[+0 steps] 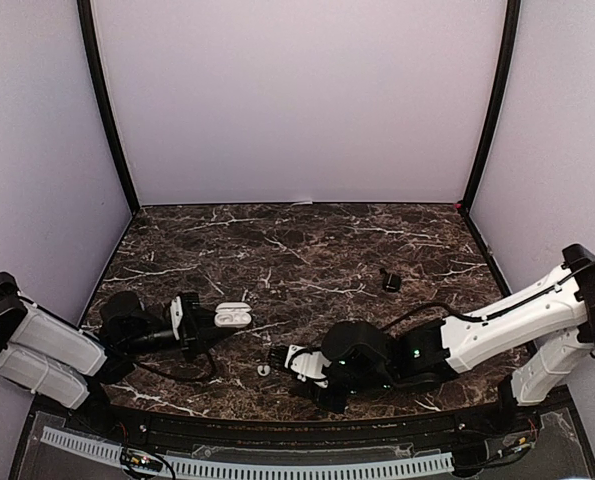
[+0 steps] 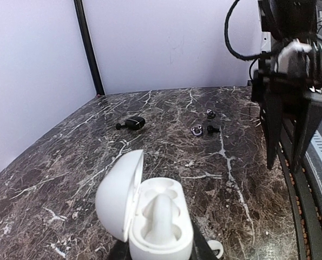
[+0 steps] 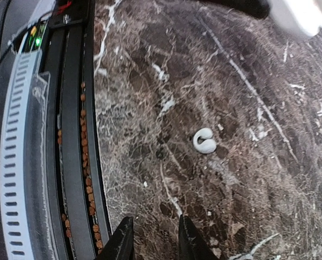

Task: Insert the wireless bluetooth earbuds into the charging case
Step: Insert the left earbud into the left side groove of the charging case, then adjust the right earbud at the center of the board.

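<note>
Earbud (image 3: 204, 141), white, glossy, C-curled, lies on veined dark marble table (image 3: 258, 81).

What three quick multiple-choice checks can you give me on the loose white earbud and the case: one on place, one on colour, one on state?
1. Where is the loose white earbud?
A. on the table, just ahead of the right gripper
B. seated in the case
C. on top of the lid

2. What colour is the case?
A. black
B. white
C. purple

3. How does the lid stand?
A. shut
B. off and lying apart from the case
C. swung open, still attached

Answers:
1 A: the right wrist view shows it alone on the marble, beyond the open fingers.
2 B: the left wrist view shows the shell and its inside as white.
3 C: the lid is tipped back to one side, so the inside is in view.
</note>
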Tool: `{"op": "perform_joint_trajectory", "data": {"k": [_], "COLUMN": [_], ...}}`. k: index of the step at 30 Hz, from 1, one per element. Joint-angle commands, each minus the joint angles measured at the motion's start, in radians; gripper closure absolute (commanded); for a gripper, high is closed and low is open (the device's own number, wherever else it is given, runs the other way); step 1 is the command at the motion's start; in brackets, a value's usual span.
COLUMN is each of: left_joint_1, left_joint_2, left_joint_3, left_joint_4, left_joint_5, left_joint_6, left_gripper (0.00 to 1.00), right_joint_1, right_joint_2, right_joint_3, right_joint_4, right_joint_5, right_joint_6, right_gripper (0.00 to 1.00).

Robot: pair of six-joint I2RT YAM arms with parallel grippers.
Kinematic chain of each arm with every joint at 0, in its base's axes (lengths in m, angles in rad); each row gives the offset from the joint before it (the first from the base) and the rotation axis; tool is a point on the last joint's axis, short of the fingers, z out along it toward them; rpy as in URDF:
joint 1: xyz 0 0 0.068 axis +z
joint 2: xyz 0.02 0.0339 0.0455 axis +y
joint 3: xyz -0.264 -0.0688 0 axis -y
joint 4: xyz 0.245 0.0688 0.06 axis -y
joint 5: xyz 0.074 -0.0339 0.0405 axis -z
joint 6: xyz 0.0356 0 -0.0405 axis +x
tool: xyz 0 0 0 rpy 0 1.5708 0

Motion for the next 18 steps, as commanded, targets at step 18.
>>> {"op": "perform_joint_trajectory", "data": {"k": [18], "left_joint_1": [0.017], "left_joint_2": [-0.135], "left_joint_3": [-0.067], "left_joint_4": [0.018], "left_joint_5": [-0.161], "left_joint_6": [0.014], "left_gripper": [1.0], "right_joint_1": [-0.043], "right_joint_2": [0.312], "right_joint_3": [0.184], "right_joint_4": [0.079], "right_joint_5": [-0.021], "right_joint_6": [-0.266], "right_gripper": [0.75]}}
